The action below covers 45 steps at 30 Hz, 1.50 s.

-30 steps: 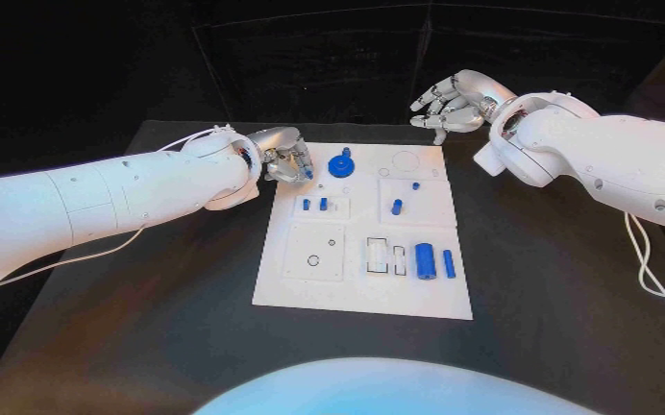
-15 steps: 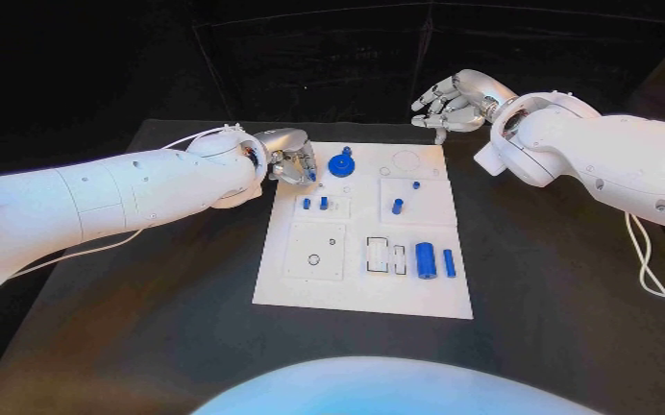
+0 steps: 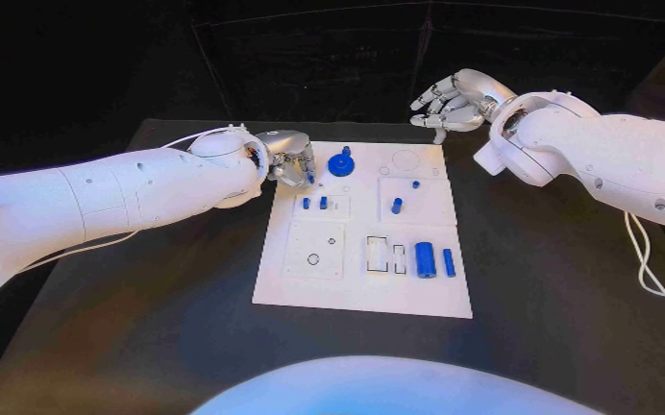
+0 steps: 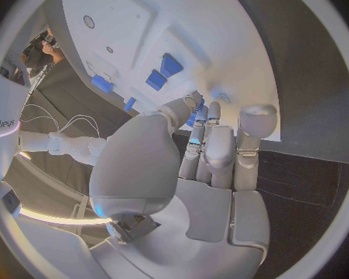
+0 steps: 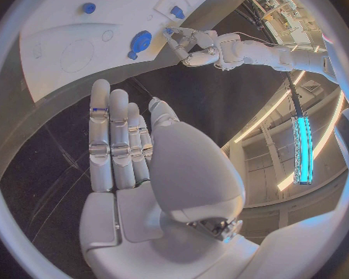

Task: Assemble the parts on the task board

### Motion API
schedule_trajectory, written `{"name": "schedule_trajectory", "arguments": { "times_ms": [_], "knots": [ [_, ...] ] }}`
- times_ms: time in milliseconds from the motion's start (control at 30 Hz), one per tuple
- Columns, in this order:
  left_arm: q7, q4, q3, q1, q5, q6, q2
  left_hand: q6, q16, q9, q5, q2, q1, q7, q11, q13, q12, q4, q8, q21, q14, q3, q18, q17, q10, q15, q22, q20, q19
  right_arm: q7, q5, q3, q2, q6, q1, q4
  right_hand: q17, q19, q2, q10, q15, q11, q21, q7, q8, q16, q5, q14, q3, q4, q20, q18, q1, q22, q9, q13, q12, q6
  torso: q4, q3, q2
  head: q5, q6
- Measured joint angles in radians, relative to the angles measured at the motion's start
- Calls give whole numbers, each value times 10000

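The white task board [image 3: 316, 285] lies mid-table. My left hand [image 3: 291, 159] hovers at its far left edge, beside a round blue knob part [image 3: 342, 163]. In the left wrist view this hand [image 4: 213, 161] pinches a small blue part [image 4: 198, 115] between thumb and fingertips. The right wrist view shows the same hand [image 5: 201, 46] with blue at its tips, near the knob [image 5: 140, 41]. My right hand [image 3: 451, 108] hangs beyond the board's far right corner, fingers loosely curled, holding nothing. Two small blue pegs [image 3: 314, 203] stand just below my left hand.
On the board there are also a blue piece [image 3: 397, 207], a tiny blue peg [image 3: 416, 185], a thick blue cylinder [image 3: 426, 259] and a slimmer one [image 3: 448, 261] near the front right. Black table [image 3: 153, 319] surrounds the board.
My left hand has crept slightly to the right, further in over the board. The right hand has stayed where it was.
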Motion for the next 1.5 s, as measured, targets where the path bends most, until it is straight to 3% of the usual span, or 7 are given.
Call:
{"name": "schedule_trajectory", "arguments": {
  "times_ms": [1500],
  "knots": [
    [-223,45,-8,5,-299,495,269,0,0,-6,0,0,0,0,0,29,56,0,0,0,0,-59,0,12,0,0,8,0,-1,-3,1,0,-4,-1,-3,13,-7,0,0,0,0,0,0,0,0,0,0,0,0,0,0,0,0,0,0,2,0,0,1,7,2,-15,-36]
  ]
}}
